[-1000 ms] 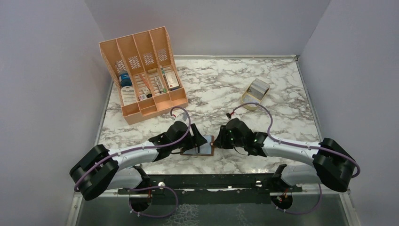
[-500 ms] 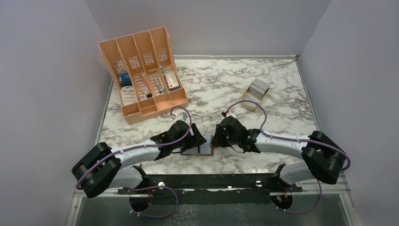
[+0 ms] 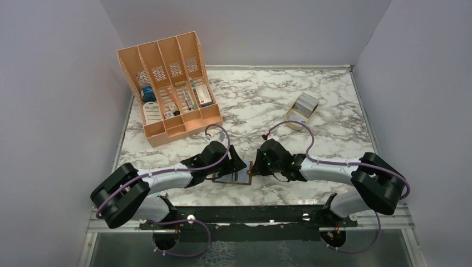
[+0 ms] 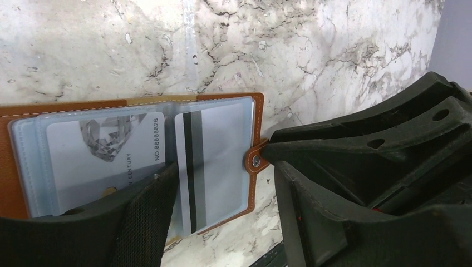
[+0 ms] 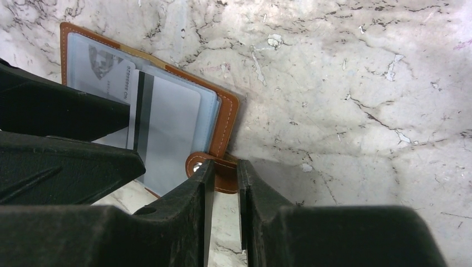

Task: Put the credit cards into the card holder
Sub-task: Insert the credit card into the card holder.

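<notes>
Top cam: card holder (image 3: pixel 232 178) lies open on the marble table (image 3: pixel 334 139), at the near edge, between the two claws. Left gripper (image 3: pixel 238 167) is over its far-left part and right gripper (image 3: pixel 256 167) is at its right edge. Jaw state can't be told from up here. The rest of the credit cards (image 3: pixel 306 103) stand in a tan stand (image 3: pixel 296 118) far right, well apart from the holder. Orange organiser (image 3: pixel 170 92) is in the back left.

Left wrist: the holder (image 4: pixel 16 167) is flat, brown cover down, clear sleeves up. One sleeve holds a pale printed card (image 4: pixel 100 150). The sleeve beside it holds a card with a dark stripe (image 4: pixel 214 156). The left gripper (image 4: pixel 222 178) is released, jaws wide apart and straddling the striped card's page, nothing pinched. Its left finger (image 4: pixel 139 217) overlaps the holder's near edge, contact can't be told. The snap tab (image 4: pixel 255 161) sticks off the right edge, with the right gripper's tip touching it.

Right wrist: right gripper (image 5: pixel 221 167) has its jaws nearly together, with the snap tab (image 5: pixel 196 166) running into the narrow gap. So it's clenched on the card holder (image 5: pixel 225 122) by that tab. The striped card (image 5: pixel 167 133) is in the top sleeve. The left gripper's fingers (image 5: pixel 67 111) cover the left half.
</notes>
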`<state>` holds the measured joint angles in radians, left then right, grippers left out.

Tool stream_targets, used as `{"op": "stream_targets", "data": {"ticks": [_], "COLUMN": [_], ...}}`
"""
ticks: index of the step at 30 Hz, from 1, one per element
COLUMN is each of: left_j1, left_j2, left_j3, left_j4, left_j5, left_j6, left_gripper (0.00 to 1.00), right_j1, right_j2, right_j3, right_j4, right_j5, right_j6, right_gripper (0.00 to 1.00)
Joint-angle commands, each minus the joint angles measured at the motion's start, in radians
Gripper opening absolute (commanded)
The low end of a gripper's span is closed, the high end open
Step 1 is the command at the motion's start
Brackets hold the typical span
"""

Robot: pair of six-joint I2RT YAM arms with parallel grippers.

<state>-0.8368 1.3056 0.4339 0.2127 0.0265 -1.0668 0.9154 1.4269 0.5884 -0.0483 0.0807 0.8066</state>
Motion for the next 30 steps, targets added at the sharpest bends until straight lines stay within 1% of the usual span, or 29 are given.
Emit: {"op": "stream_targets", "data": {"ticks": [1,6,8,14,16,19,22,26,30], "left_j1": [0.005,0.003,0.002,-0.002,-0.002,-0.002,0.015,0.097,0.189], "left_j2": [-0.001,0.016,0.026,0.035,0.024,0.001,-0.019,-0.056,-0.1], "left_j3": [0.009,0.002,0.004,0.005,0.0,0.012,0.05,0.068,0.086], "left_j4": [0.041,0.078,0.084,0.101,0.096,0.043,-0.059,-0.143,-0.242], "left_j5": [0.032,0.056,0.067,0.081,0.077,0.062,0.065,0.108,0.125], "left_j6": [0.01,-0.001,-0.002,0.0,-0.009,-0.011,0.001,0.029,0.096], "left_gripper": [0.63,0.56,0.54,0.53,0.55,0.6,0.66,0.68,0.68], "right_j1": [0.007,0.006,0.007,0.007,0.007,0.007,0.007,0.008,0.008], "right_j2": [0.017,0.024,0.028,0.025,0.017,-0.013,-0.063,-0.144,-0.164], "right_j3": [-0.012,-0.01,-0.004,0.009,0.021,0.036,0.043,0.018,0.007], "right_j4": [0.033,0.041,0.039,0.024,0.001,-0.043,-0.096,-0.084,-0.049], "right_j5": [0.007,0.008,0.009,0.031,0.05,0.073,0.076,-0.007,-0.085], "right_j6": [-0.001,-0.004,-0.007,-0.023,-0.033,-0.044,-0.033,-0.002,0.042], "right_gripper": [0.21,0.2,0.2,0.2,0.2,0.21,0.26,0.33,0.39]}}
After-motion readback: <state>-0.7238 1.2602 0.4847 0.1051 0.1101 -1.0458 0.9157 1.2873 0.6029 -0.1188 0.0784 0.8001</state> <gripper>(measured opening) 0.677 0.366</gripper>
